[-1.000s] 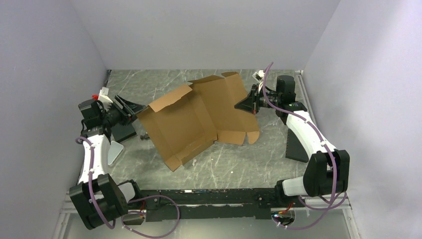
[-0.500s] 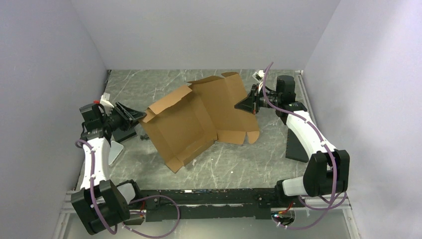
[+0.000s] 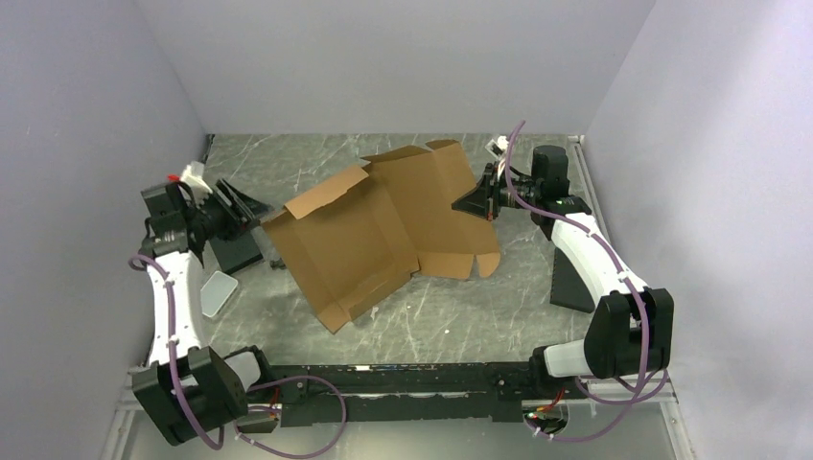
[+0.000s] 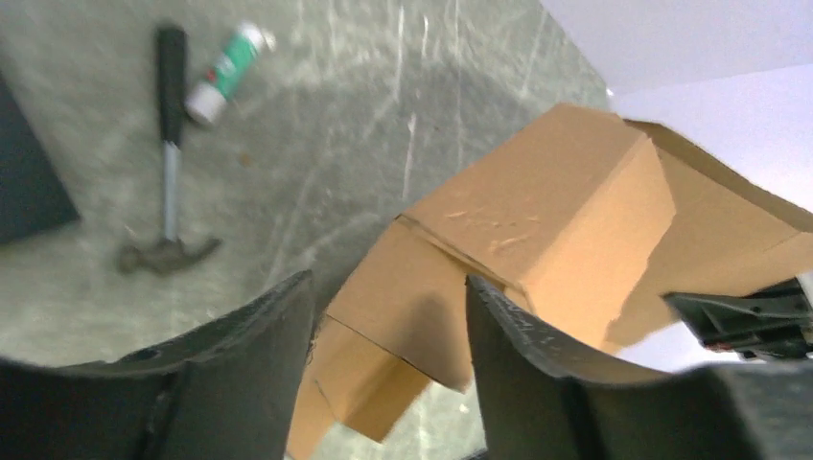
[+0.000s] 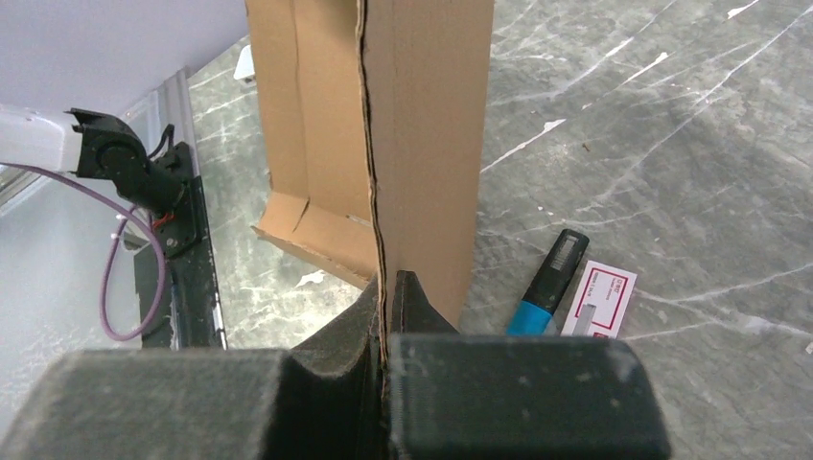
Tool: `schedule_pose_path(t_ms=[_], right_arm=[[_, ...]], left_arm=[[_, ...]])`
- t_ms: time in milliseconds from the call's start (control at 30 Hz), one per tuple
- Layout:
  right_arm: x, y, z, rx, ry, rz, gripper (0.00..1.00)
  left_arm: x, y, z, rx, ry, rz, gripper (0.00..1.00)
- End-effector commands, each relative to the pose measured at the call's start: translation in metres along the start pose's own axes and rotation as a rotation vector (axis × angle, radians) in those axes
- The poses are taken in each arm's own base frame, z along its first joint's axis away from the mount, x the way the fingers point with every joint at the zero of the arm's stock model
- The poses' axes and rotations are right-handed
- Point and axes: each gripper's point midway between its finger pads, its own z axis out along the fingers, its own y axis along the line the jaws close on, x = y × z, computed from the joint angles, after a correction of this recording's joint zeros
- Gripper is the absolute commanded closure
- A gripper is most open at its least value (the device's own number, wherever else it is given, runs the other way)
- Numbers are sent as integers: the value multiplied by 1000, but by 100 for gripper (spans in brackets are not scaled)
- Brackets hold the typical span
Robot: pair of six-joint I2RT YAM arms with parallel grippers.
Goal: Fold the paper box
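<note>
Top external view: the paper box (image 3: 364, 230) sits mid-table, tipped up. The right gripper (image 3: 460, 203) at three o'clock pinches its edge. The left gripper (image 3: 251, 206) at nine o'clock is spread, holding nothing. It should grab the near flap squarely, then fold slowly.

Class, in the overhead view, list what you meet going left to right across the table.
In order: left pincer, open → large brown corrugated cardboard paper box → right pincer, shut on its edge → black block beside the right arm.
</note>
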Motion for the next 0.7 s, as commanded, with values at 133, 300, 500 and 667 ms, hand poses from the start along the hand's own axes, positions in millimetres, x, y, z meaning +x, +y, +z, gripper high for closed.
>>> schedule_pose_path(t_ms=[133, 300, 500, 667], right_arm=[[-12, 10, -1, -29, -16, -81, 100], [-11, 14, 1, -41, -12, -95, 100], [-13, 17, 1, -45, -15, -100, 100], [-15, 17, 0, -34, -19, -100, 100]], left_arm=[[-83, -57, -40, -5, -292, 331, 21], [-98, -113, -12, 257, -207, 434, 19], [-63, -184, 48, 334, 1, 687, 24], [-40, -200, 90, 423, 108, 797, 49]])
